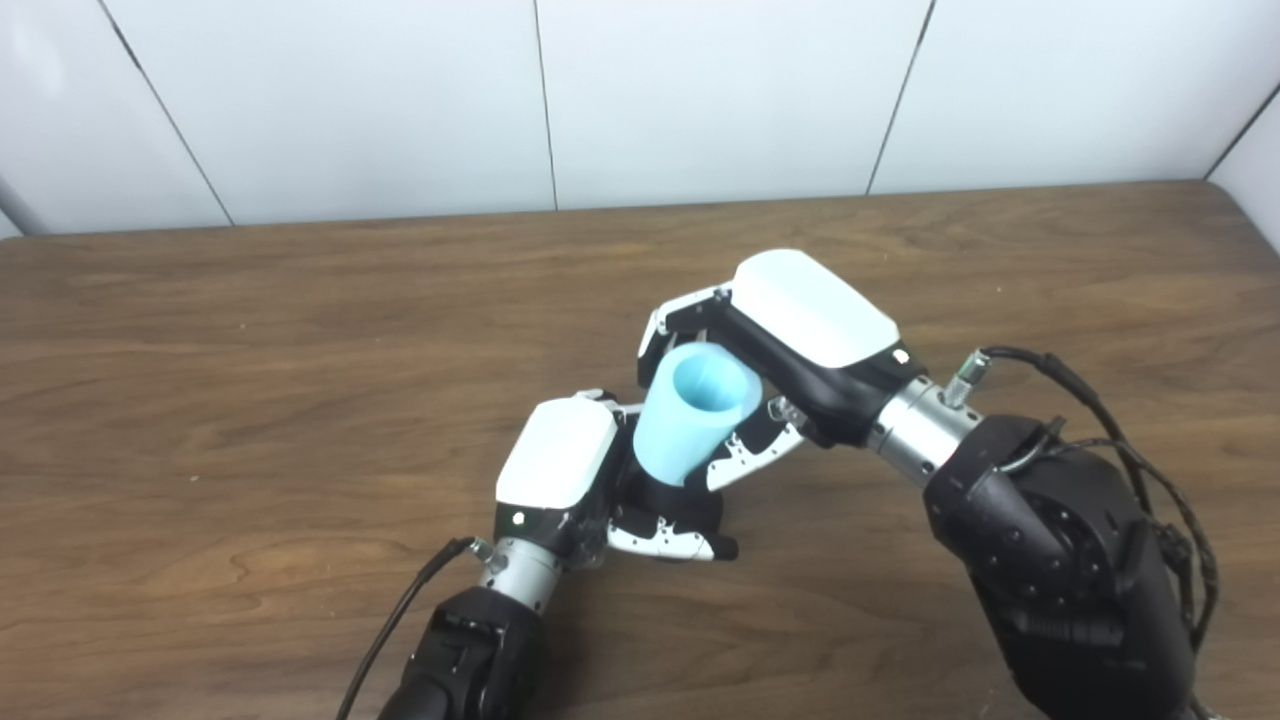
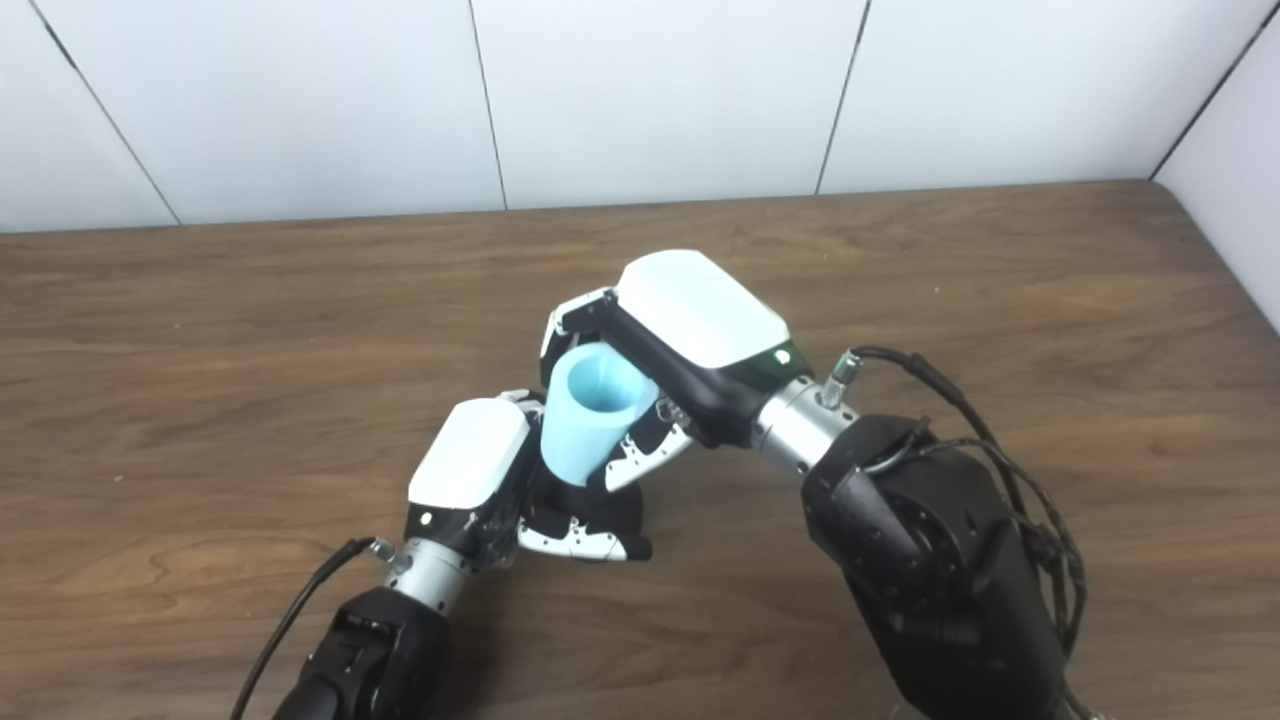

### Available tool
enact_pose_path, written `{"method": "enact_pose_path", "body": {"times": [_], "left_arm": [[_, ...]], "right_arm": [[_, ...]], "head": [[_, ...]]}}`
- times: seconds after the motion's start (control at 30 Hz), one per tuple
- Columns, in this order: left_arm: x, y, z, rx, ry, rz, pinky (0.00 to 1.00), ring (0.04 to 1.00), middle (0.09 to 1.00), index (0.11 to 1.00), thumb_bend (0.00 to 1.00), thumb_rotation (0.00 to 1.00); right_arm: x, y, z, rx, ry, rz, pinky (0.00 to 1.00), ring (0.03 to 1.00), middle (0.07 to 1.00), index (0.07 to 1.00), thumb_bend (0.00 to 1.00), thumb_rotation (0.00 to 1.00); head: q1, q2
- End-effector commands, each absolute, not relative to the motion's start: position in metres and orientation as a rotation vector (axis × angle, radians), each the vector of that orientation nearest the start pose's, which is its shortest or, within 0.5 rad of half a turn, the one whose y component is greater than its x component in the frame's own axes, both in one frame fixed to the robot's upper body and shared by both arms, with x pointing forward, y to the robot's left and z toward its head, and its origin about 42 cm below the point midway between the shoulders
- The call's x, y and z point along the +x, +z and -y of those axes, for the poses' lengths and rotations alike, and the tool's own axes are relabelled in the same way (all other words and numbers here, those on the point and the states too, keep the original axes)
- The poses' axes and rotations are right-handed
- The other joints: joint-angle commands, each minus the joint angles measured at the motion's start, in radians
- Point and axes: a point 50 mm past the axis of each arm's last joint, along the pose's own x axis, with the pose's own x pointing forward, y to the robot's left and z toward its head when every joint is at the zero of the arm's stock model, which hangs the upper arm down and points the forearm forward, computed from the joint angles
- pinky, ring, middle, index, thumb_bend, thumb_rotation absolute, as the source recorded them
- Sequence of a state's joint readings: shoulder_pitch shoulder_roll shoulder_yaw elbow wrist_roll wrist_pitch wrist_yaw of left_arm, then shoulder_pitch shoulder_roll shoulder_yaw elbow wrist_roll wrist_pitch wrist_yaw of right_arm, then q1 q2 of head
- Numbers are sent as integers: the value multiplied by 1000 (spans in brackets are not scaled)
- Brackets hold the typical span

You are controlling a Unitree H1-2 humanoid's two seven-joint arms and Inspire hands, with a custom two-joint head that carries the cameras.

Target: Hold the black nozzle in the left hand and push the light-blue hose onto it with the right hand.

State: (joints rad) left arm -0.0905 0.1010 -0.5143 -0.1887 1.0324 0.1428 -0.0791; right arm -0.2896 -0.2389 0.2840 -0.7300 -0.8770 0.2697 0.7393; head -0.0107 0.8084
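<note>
Over wooden table [image 1: 300, 350], left robot hand [image 1: 590, 480] grips black nozzle [image 1: 665, 497]; right robot hand [image 1: 770, 350] clasps light-blue hose [image 1: 690, 420].

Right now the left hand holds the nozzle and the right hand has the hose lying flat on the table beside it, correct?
Not flat. The hose is raised off the table, tilted, its lower end meeting the nozzle in the left hand. The right hand grips it, as the left eye view shows.

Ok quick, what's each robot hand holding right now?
Left hand: shut on the black nozzle.
Right hand: shut on the light-blue hose.
</note>
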Motion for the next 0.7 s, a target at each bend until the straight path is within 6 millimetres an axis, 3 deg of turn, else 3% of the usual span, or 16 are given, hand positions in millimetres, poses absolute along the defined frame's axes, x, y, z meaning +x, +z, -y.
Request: {"method": "enact_pose_path", "body": {"times": [0.0, 0.07, 0.13, 0.2, 0.23, 0.3, 0.43, 0.67], "left_arm": [[270, 149, -98, 1120, -373, 327, 815, 621, 439, 521, 519, 0], [270, 149, -98, 1120, -373, 327, 815, 622, 439, 520, 519, 0], [270, 149, -98, 1120, -372, 327, 813, 621, 438, 520, 519, 0], [270, 149, -97, 1122, -370, 330, 810, 616, 434, 517, 520, 0], [270, 148, -97, 1126, -370, 332, 808, 614, 436, 518, 520, 0], [270, 148, -97, 1129, -370, 335, 805, 610, 437, 522, 519, 0], [270, 148, -97, 1132, -369, 338, 795, 608, 442, 526, 518, 0], [271, 146, -98, 1132, -370, 337, 796, 609, 440, 529, 518, 0]], "right_arm": [[266, 307, 158, -1166, 498, 519, 305, 365, 451, 536, 514, 0], [266, 307, 158, -1169, 490, 528, 341, 387, 464, 536, 516, 0], [266, 308, 158, -1174, 482, 534, 416, 497, 479, 508, 527, 0], [267, 308, 159, -1179, 474, 532, 496, 595, 606, 497, 524, 100], [267, 309, 159, -1188, 467, 532, 552, 671, 699, 595, 770, 111], [267, 310, 159, -1197, 459, 533, 638, 788, 811, 677, 911, 163], [266, 310, 159, -1177, 437, 541, 743, 929, 930, 824, 993, 234], [265, 310, 161, -1162, 405, 562, 889, 999, 999, 983, 1000, 284]], "head": [[-1, 1], [-1, 2], [-1, 2], [-2, 0], [-2, 0], [-2, 0], [-2, 0], [-3, -4]]}}
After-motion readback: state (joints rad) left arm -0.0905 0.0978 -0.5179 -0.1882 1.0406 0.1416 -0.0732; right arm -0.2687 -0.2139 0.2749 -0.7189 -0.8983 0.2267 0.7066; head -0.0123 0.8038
